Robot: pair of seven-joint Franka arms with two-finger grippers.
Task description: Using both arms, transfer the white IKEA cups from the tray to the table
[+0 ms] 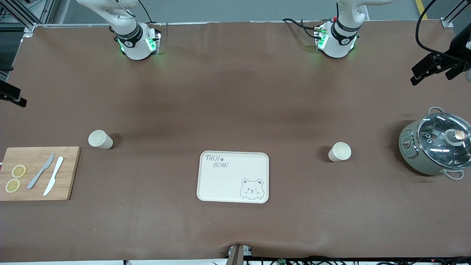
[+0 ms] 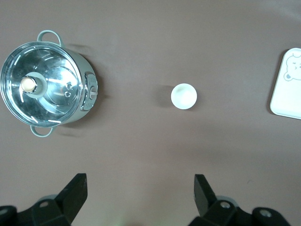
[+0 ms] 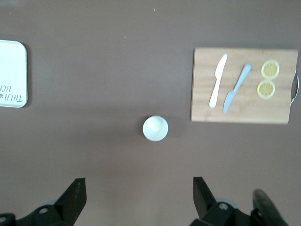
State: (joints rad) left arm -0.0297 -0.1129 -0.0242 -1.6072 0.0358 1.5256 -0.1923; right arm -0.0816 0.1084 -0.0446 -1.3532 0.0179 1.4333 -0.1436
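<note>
A: Start at the hands. The left gripper (image 2: pixel 140 194) hangs high over the table (image 1: pixel 235 92), fingers spread wide, nothing between them. It looks down on one white IKEA cup (image 2: pixel 184 96) standing upright on the brown cloth.

B: And the right gripper (image 3: pixel 139 197) is the same — fingers wide apart, empty, up in the air over the other white IKEA cup (image 3: pixel 155 128). Both arms are still moving.

A: So where do the cups sit relative to the tray (image 1: pixel 233 176)?

B: Both are off it. In the front view one cup (image 1: pixel 339 152) stands well apart from the tray toward the left arm's end, between the tray and the glass-lidded electric pot (image 1: pixel 436 145). The other cup (image 1: pixel 100 139) stands toward the right arm's end, just beside the wooden cutting board (image 1: pixel 38 173), a little farther from the front camera than the board. The tray itself is bare.

A: Then the job looks finished to me. What could still go wrong?

B: Mostly an arm dropping again. The cups are light and tapered — a fingertip catching a rim would likely tip one and send it rolling. The cup by the board has the grey knife (image 1: pixel 41 170), the white knife (image 1: pixel 53 175) and the lemon slices (image 1: pixel 15 178) close by, so a low sweep there could scatter them.
</note>
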